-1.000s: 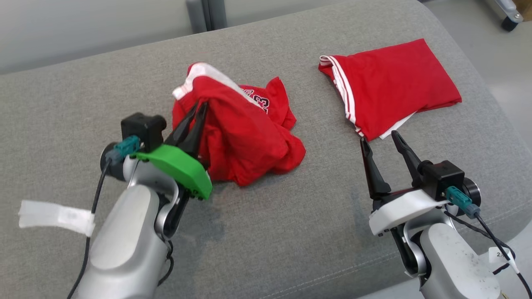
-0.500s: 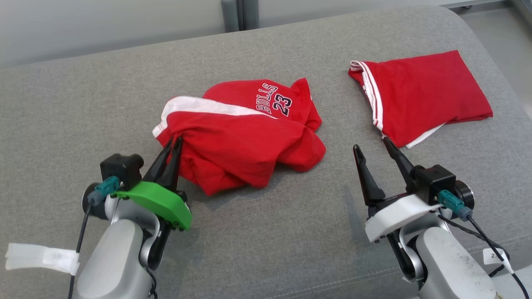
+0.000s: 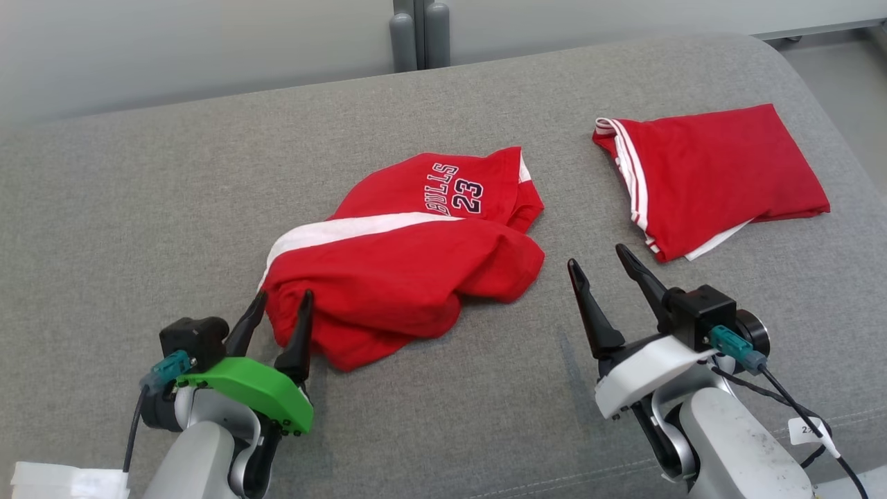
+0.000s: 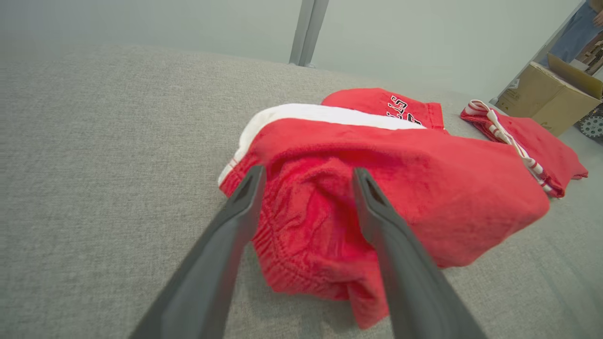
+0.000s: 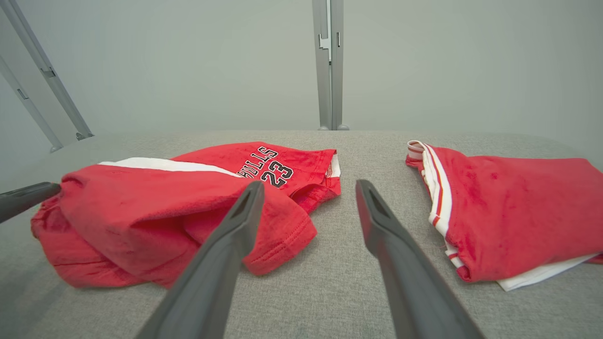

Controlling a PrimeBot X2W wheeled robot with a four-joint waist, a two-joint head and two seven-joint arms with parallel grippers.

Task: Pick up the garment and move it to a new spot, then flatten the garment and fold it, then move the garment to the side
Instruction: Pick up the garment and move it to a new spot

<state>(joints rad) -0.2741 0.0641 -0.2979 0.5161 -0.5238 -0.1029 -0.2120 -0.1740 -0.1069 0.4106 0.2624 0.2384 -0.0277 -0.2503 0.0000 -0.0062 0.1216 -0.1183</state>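
At the grey cushion's (image 3: 138, 208) middle lies the crumpled red garment (image 3: 409, 277), its 7 o'clock corner flanked by the left pincer's (image 3: 284, 296) spread, released jaws. A shallow pinch might snag one layer and bunch it. Right pincer (image 3: 596, 256), at 4 o'clock, gapes empty.

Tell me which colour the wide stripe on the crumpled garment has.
White stripe across the red garment; clearest in the head view.

Head: I looked down over crumpled garment (image 3: 409, 277) and folded garment (image 3: 721, 173).
Left wrist: low, close against the first.
Right wrist: low, farther back; I saw both.
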